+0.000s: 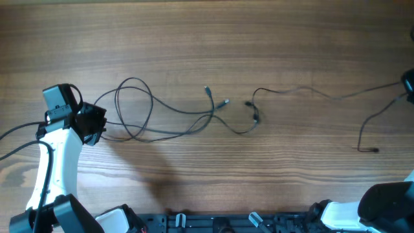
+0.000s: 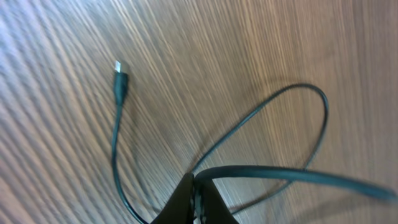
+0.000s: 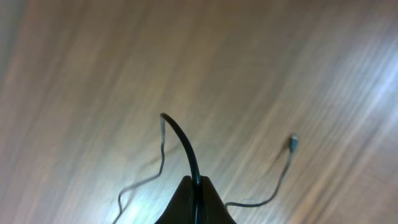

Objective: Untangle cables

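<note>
light: bright, even, warm over table (image 1: 194,39) | shadows: soft dark patch beside left arm (image 1: 52,152), thin faint ones under cables (image 1: 134,79) | glare: pale sheen across wood in both wrist views | blur: wrist views smeared, grain streaked; overhead sharp

Clamped tight on both sides.
Reaching in from the left with the left arm (image 1: 55,155), left gripper (image 1: 98,123) pointing right, pinching the looped cable (image 2: 298,177); stretching the right arm (image 1: 388,204) out at the far right, right gripper (image 1: 409,87) half out of frame, nipping the thin cable (image 3: 183,140).
</note>
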Robot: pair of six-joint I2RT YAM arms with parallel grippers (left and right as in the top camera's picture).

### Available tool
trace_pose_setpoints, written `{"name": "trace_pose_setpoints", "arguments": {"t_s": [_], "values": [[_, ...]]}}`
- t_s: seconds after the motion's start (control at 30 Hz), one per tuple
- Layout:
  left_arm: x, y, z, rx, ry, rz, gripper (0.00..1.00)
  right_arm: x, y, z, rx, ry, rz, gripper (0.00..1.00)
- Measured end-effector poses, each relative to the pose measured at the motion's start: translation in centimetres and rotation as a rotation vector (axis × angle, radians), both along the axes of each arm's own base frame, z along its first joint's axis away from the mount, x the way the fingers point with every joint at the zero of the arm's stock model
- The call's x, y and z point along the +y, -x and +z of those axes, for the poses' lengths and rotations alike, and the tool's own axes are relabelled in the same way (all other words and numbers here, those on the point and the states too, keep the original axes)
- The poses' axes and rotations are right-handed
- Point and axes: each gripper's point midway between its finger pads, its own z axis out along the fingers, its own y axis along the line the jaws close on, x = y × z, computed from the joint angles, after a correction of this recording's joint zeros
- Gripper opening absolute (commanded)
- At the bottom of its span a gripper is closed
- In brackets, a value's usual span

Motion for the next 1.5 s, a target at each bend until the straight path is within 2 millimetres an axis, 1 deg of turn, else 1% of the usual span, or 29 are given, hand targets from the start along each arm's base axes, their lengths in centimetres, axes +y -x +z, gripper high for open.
{"name": "trace_pose_setpoints", "arguments": {"t_s": [0.03, 0.17, 0.2, 0.3, 0.37, 0.4, 0.43, 0.5, 0.53, 0.6, 0.67, 0.73, 0.77, 0.8, 0.87, 0.9, 0.97, 1.03, 1.13, 1.2, 1.23, 1.27, 1.33, 1.43, 1.5], "values": [[-0.5, -0.2, 0.1, -0.01, 0.026, -0.011, 0.04, 0.4, -0.4, 0.1, -0.014, -0.009, 0.03, 0.04], [-2.6, -0.8, 0.4, -0.039, 0.104, -0.065, 0.04, 4.5, -3.5, 0.9, -0.124, -0.08, 0.302, 0.04], [-3.6, -1.0, 0.4, -0.044, 0.119, -0.099, 0.04, 6.2, -4.3, 1.2, -0.155, -0.098, 0.396, 0.04], [-6.8, -1.4, 0.5, -0.048, 0.132, -0.223, 0.04, 9.8, -5.9, 1.9, -0.205, -0.102, 0.593, 0.04], [-8.4, -1.5, 0.5, -0.046, 0.123, -0.298, 0.04, 11.8, -6.5, 2.1, -0.221, -0.093, 0.691, 0.04], [-9.6, -1.5, 0.5, -0.046, 0.115, -0.354, 0.04, 12.4, -6.7, 2.1, -0.223, -0.084, 0.722, 0.04], [-10.5, -1.4, 0.5, -0.044, 0.108, -0.393, 0.04, 12.6, -6.8, 2.1, -0.216, -0.074, 0.73, 0.04], [-11.5, -1.3, 0.4, -0.036, 0.089, -0.44, 0.04, 11.9, -6.5, 1.6, -0.166, -0.038, 0.685, 0.04], [-11.9, -1.2, 0.3, -0.029, 0.075, -0.46, 0.04, 10.8, -5.7, 0.9, -0.104, -0.015, 0.61, 0.04], [-12.4, -1.0, 0.2, -0.017, 0.055, -0.484, 0.04, 8.8, -4.7, 0.3, -0.025, 0.038, 0.494, 0.04], [-12.6, -0.8, 0.1, -0.007, 0.041, -0.497, 0.04, 6.9, -3.8, 0.1, 0.033, 0.098, 0.389, 0.04], [-12.7, -0.7, 0.0, -0.002, 0.034, -0.504, 0.04, 5.6, -3.3, 0.1, 0.062, 0.139, 0.307, 0.06], [-12.7, -0.7, 0.0, -0.001, 0.032, -0.505, 0.04, 5.2, -3.2, 0.0, 0.069, 0.151, 0.272, 0.41], [-12.6, -0.6, 0.0, 0.002, 0.03, -0.504, 0.04, 5.0, -3.6, 0.0, 0.055, 0.151, 0.255, 0.7], [-12.6, -0.5, -0.1, 0.011, 0.029, -0.502, 0.04, 5.1, -4.1, 0.0, 0.036, 0.141, 0.258, 0.73], [-12.5, -0.4, -0.1, 0.013, 0.029, -0.502, 0.04, 6.1, -5.1, -0.2, -0.002, 0.097, 0.304, 0.77], [-12.5, -0.4, -0.2, 0.016, 0.027, -0.501, 0.04, 7.9, -6.0, -0.5, -0.042, 0.025, 0.402, 0.82], [-12.5, -0.4, -0.2, 0.017, 0.027, -0.501, 0.04, 10.6, -7.1, -0.9, -0.089, -0.072, 0.542, 0.83], [-12.5, -0.3, -0.2, 0.018, 0.026, -0.504, 0.04, 13.3, -7.8, -1.9, -0.094, -0.132, 0.684, 0.82], [-12.5, -0.3, -0.2, 0.019, 0.024, -0.503, 0.04, 15.8, -7.9, -2.8, -0.073, -0.155, 0.793, 0.76], [-12.4, -0.3, -0.2, 0.019, 0.023, -0.503, 0.04, 17.3, -7.9, -3.4, -0.05, -0.162, 0.857, 0.75], [-12.4, -0.3, -0.2, 0.019, 0.023, -0.503, 0.04, 18.2, -7.9, -3.8, -0.034, -0.166, 0.887, 0.74], [-12.4, -0.3, -0.2, 0.019, 0.023, -0.503, 0.04, 20.5, -7.8, -5.3, 0.022, -0.172, 0.966, 0.73], [-12.4, -0.3, -0.2, 0.019, 0.023, -0.502, 0.04, 23.9, -7.2, -8.2, 0.123, -0.194, 1.084, 0.73], [-12.4, -0.3, -0.2, 0.019, 0.023, -0.503, 0.04, 25.2, -6.4, -10.1, 0.192, -0.188, 1.131, 0.73]]}}
